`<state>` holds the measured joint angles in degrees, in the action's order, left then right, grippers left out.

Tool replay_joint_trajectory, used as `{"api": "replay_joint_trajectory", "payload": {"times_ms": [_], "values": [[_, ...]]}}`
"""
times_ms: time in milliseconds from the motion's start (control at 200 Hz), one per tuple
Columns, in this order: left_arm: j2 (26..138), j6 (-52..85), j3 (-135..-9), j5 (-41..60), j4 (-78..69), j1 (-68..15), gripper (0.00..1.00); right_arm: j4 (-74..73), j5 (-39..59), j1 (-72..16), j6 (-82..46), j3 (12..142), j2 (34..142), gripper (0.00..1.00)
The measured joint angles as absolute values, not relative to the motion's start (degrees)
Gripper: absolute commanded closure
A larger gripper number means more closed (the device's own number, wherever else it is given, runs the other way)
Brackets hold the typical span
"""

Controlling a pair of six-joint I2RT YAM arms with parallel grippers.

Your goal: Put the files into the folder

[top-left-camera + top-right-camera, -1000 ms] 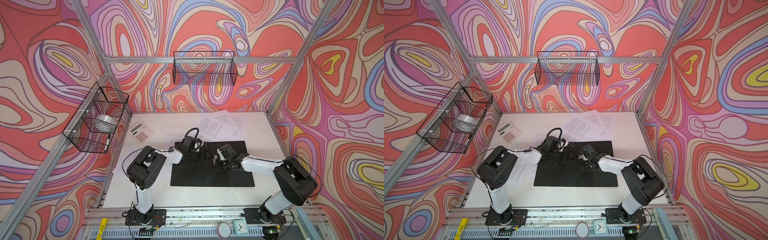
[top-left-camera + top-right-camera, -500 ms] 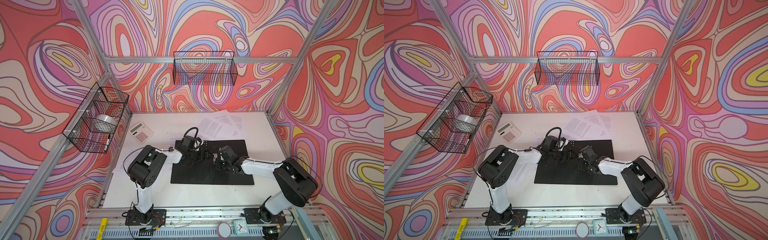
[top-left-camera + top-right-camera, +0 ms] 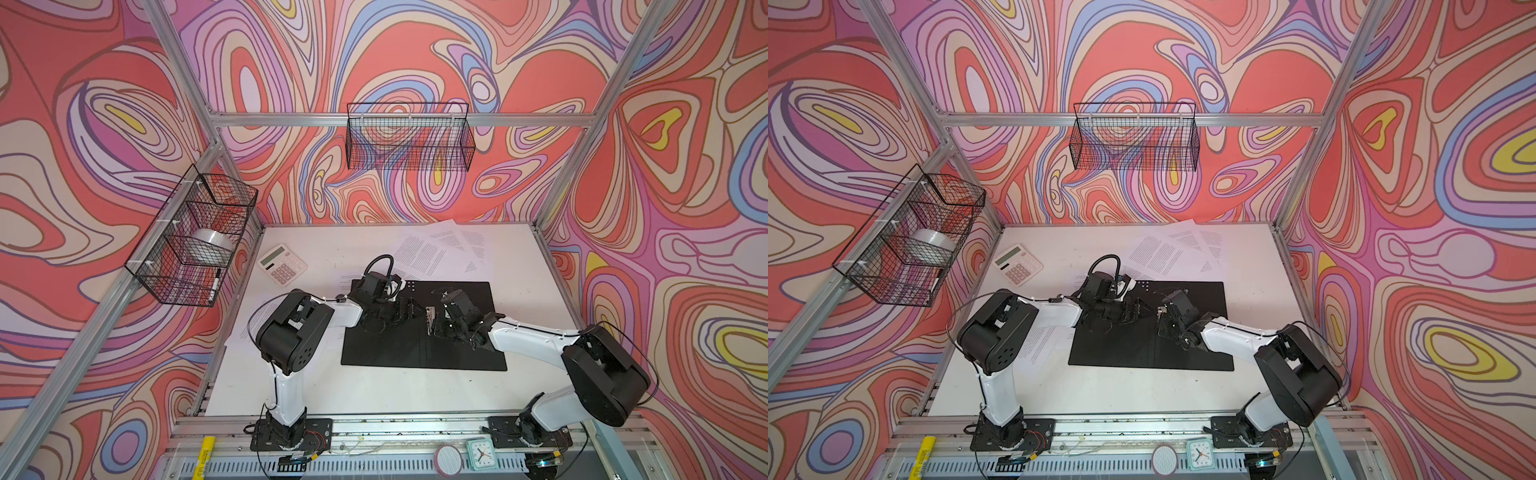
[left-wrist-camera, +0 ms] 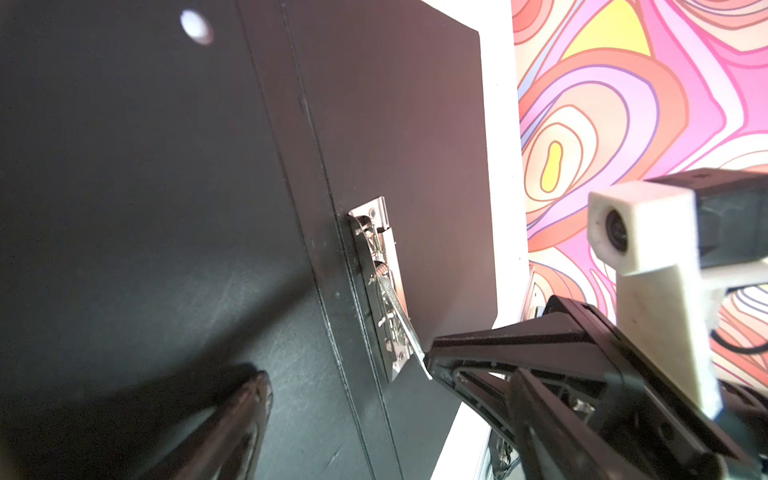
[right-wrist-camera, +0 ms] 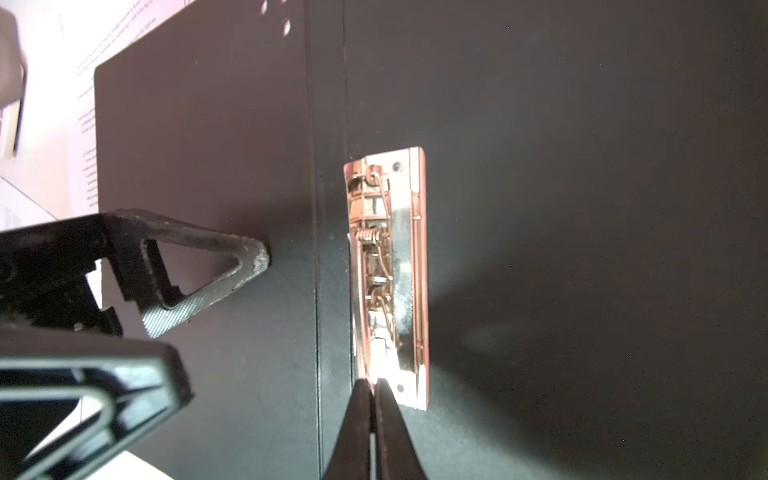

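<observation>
The folder (image 3: 415, 349) (image 3: 1142, 353) lies open on the white table, its black inside up. Its metal spine clip (image 5: 390, 270) (image 4: 380, 266) sits just right of the fold. My right gripper (image 5: 372, 384) (image 3: 432, 322) is shut on the near end of the clip's lever, which stands raised off its base. My left gripper (image 3: 405, 313) (image 3: 1133, 311) is open, low over the folder's left half; its fingers (image 5: 253, 257) hold nothing. The files (image 3: 436, 249) (image 3: 1163, 253) lie fanned behind the folder. Another sheet (image 3: 249, 328) lies under my left arm.
A white-and-pink calculator (image 3: 282, 264) lies at the back left of the table. Wire baskets hang on the left wall (image 3: 191, 241) and the back wall (image 3: 409, 137). A small clock (image 3: 481, 453) stands on the front rail.
The right forearm has swung slightly toward the front while its gripper stays at the clip. The left gripper and the folder have barely moved.
</observation>
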<state>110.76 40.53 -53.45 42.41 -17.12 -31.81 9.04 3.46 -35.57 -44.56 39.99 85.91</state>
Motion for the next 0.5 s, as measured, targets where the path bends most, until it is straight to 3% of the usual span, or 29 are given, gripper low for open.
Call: {"api": "replay_joint_trajectory", "payload": {"times_ms": [210, 381, 436, 501], "values": [[110.7, 40.5, -52.8, 43.1, -18.4, -31.7, 0.10, 12.3, 5.4, -35.2, -42.6, 42.9, 85.8, 1.00], [110.3, 40.5, -52.4, 43.0, -18.5, -31.6, 0.10, 16.8, 5.2, -34.5, -39.3, 45.8, 84.5, 0.66], [110.1, 40.5, -52.2, 42.9, -18.5, -31.6, 0.10, 18.8, 5.3, -34.3, -38.2, 45.9, 82.8, 0.63], [110.0, 40.5, -52.0, 42.8, -18.5, -31.5, 0.10, 21.3, 5.1, -34.1, -37.5, 45.7, 80.3, 0.70]]}}
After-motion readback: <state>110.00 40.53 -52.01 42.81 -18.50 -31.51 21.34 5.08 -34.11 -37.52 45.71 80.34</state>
